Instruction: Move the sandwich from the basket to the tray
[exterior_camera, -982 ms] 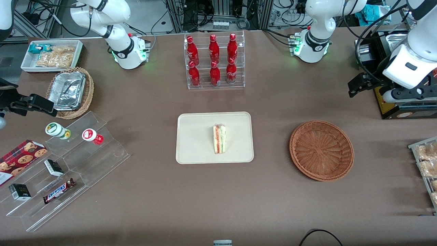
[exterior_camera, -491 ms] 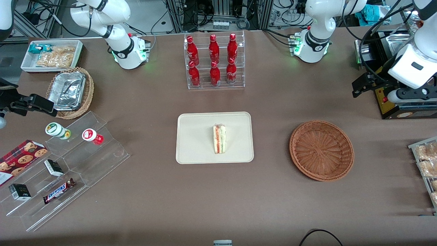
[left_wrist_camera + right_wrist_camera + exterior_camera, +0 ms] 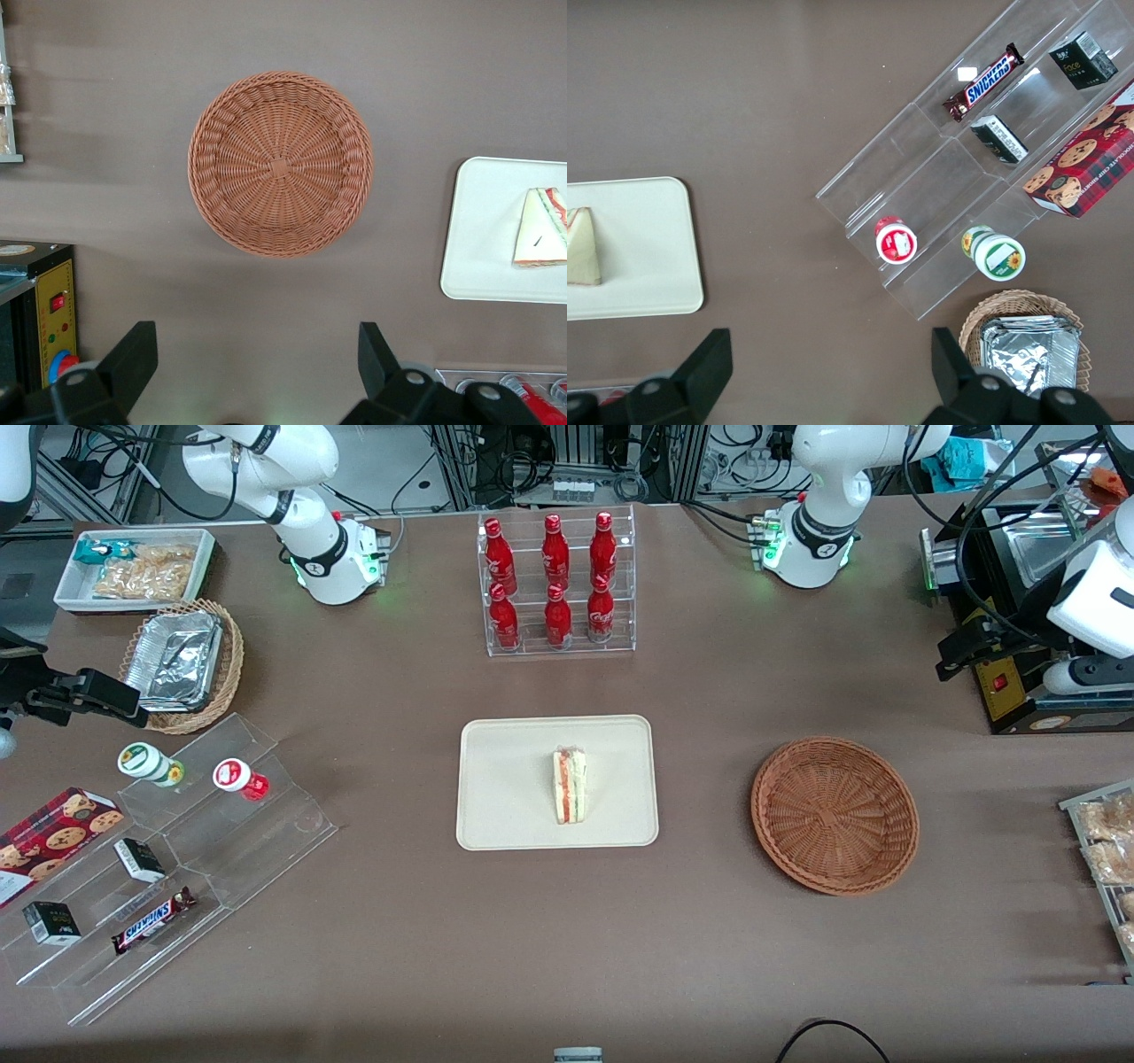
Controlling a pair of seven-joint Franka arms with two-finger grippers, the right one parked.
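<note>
The sandwich lies on the cream tray in the middle of the table, its red and green filling edge showing. The reddish-brown basket stands empty beside the tray, toward the working arm's end. The left arm's gripper hangs high above the table, farther from the front camera than the basket and near a black box. It is open with nothing between its fingers. From the wrist I see the gripper well apart from the basket, the tray and the sandwich.
A clear rack of red bottles stands farther back than the tray. A black box with a red button sits at the working arm's end, with a wire rack of snacks nearer the camera. A stepped clear shelf and tan foil basket lie toward the parked arm's end.
The left arm has drawn its open gripper farther toward its own end of the table, away from the basket. Sandwich, tray and basket have not moved.
</note>
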